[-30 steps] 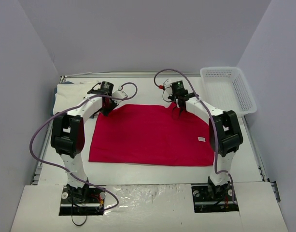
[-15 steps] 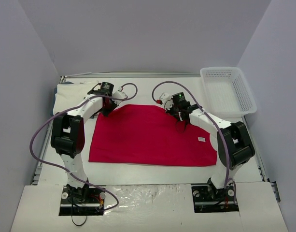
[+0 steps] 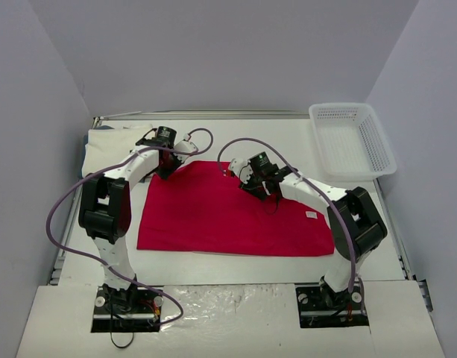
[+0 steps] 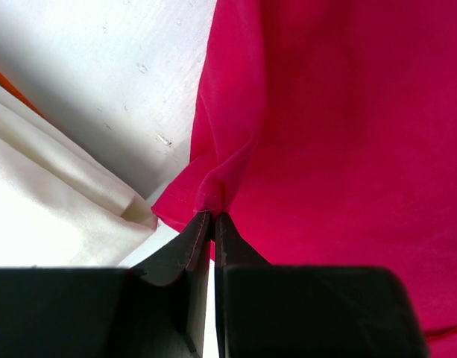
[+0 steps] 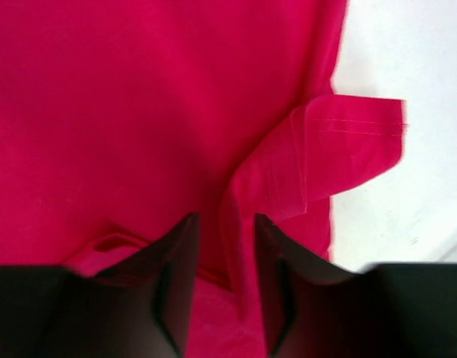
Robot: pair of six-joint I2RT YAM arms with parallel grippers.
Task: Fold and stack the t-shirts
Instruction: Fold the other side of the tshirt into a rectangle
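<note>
Red t-shirt (image 3: pixel 228 216) spread flat — left claw (image 4: pixel 211 218) pinches its edge, right claw (image 5: pixel 226 221) parted over a fold

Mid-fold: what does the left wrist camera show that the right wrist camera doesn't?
Only the left wrist: the left gripper shut on a pinched edge of the red shirt, with the cream shirt beside it. Only the right wrist: the right gripper with jaws apart over a ridge of cloth, and a hemmed flap folded over. Both: the red shirt on the white table.
</note>
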